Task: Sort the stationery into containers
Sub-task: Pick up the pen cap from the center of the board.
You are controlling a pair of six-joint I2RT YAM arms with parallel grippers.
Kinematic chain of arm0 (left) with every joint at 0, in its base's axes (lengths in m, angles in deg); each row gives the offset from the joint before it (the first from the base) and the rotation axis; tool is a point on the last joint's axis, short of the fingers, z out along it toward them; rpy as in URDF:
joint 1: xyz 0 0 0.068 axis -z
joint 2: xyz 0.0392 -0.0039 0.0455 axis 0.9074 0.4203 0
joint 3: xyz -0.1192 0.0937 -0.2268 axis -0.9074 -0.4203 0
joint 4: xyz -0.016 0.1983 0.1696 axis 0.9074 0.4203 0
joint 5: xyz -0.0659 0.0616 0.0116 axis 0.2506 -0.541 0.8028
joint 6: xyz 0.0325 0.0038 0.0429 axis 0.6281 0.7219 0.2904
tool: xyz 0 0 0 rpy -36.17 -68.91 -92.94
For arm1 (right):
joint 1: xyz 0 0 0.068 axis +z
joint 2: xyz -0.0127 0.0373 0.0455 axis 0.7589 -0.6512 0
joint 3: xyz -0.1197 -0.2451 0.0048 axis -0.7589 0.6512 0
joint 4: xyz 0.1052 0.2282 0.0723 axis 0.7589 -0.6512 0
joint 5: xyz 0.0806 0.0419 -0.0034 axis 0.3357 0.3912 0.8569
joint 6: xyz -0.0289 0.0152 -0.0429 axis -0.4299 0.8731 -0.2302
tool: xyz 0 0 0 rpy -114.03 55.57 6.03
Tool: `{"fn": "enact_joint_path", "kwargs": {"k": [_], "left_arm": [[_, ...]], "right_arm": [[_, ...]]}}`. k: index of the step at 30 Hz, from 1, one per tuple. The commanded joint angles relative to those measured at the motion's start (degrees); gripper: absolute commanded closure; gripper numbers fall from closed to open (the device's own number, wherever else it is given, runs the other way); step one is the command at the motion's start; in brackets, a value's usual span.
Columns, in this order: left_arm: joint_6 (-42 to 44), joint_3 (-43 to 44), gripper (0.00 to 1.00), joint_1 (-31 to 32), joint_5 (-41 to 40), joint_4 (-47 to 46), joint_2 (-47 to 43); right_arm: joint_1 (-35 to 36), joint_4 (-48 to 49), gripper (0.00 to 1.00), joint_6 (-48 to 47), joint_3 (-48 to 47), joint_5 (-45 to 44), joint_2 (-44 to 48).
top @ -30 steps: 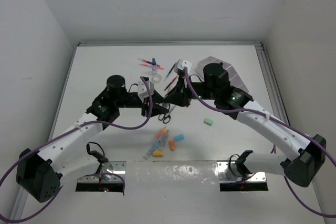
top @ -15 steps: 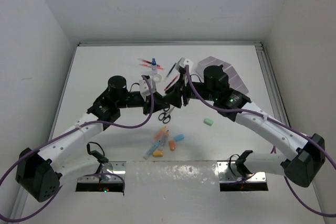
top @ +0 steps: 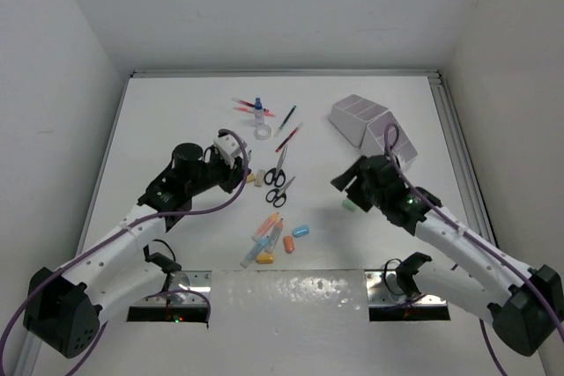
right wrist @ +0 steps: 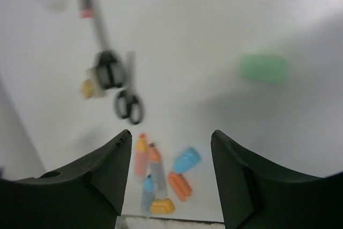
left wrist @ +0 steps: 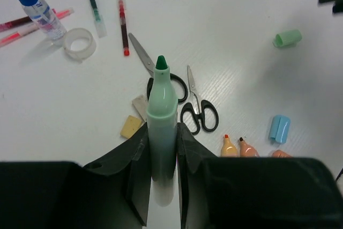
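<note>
Top view: the organiser [top: 370,121] sits upper right with nothing visible inside, while pens [top: 288,137], scissors [top: 275,177] and highlighters [top: 269,239] lie loose mid-frame, so sorting looks barely begun. Left wrist: the left gripper [left wrist: 162,132] clamps an uncapped green marker [left wrist: 162,97], with a green cap [left wrist: 288,38] at upper right. Right wrist: the right gripper [right wrist: 171,135] gapes empty, the cap [right wrist: 262,68] at upper right.

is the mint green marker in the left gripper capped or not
Uncapped: the marker shows a bare dark tip; a mint green cap lies apart on the table.

White table [top: 176,121], white walls [top: 264,6]; 2 metal plates [top: 198,282] nr front edge
</note>
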Motion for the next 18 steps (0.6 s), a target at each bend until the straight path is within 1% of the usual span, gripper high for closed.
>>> {"fn": "enact_joint_path", "kwargs": {"k": [1,2,3,4,5,7,8,9,11,15,18], "left_arm": [[-1.10,-0.53,1.00,0.59,-1.89,-4.28,-2.43],[-1.45,-0.44,1.00,0.68,-2.06,-4.39,-2.43],[-1.45,-0.62,1.00,0.68,-2.06,-4.56,-2.86],[-1.54,-0.79,1.00,0.77,-2.06,-4.65,-3.22],[-1.11,-0.88,1.00,0.68,-2.15,-4.74,-3.74],[-0.58,-1.67,1.00,0.68,-2.33,-4.74,-4.80],[-0.23,-2.19,1.00,0.59,-2.50,-4.74,-5.41],[-0.31,-2.37,1.00,0.50,-2.50,-4.74,-5.50],[-0.40,-2.73,1.00,0.42,-2.59,-4.91,-5.94],[-0.57,-2.99,1.00,0.42,-2.59,-5.53,-6.65],[-0.22,-2.90,1.00,0.33,-2.85,-5.27,-7.09]], "right_arm": [[1.09,-6.47,0.40,31.53,7.01,-12.29,1.64],[1.27,-7.96,0.42,39.15,8.76,-14.14,1.90],[1.35,-9.63,0.42,42.88,8.78,-17.73,1.55],[1.53,-11.99,0.42,46.48,8.00,-19.33,0.85],[1.62,-17.32,0.41,52.09,5.73,-20.65,-0.02],[1.62,-21.31,0.40,55.20,2.04,-23.64,-3.53],[1.36,-24.64,0.39,58.35,0.88,-24.61,-6.16],[1.09,-25.80,0.38,59.69,0.09,-24.62,-6.18],[0.13,-27.04,0.38,61.80,-2.29,-23.22,-10.04],[-2.25,-28.27,0.41,66.02,-4.66,-15.84,-17.51],[-2.78,-27.93,0.41,68.31,-6.25,-13.46,-22.00]]}}
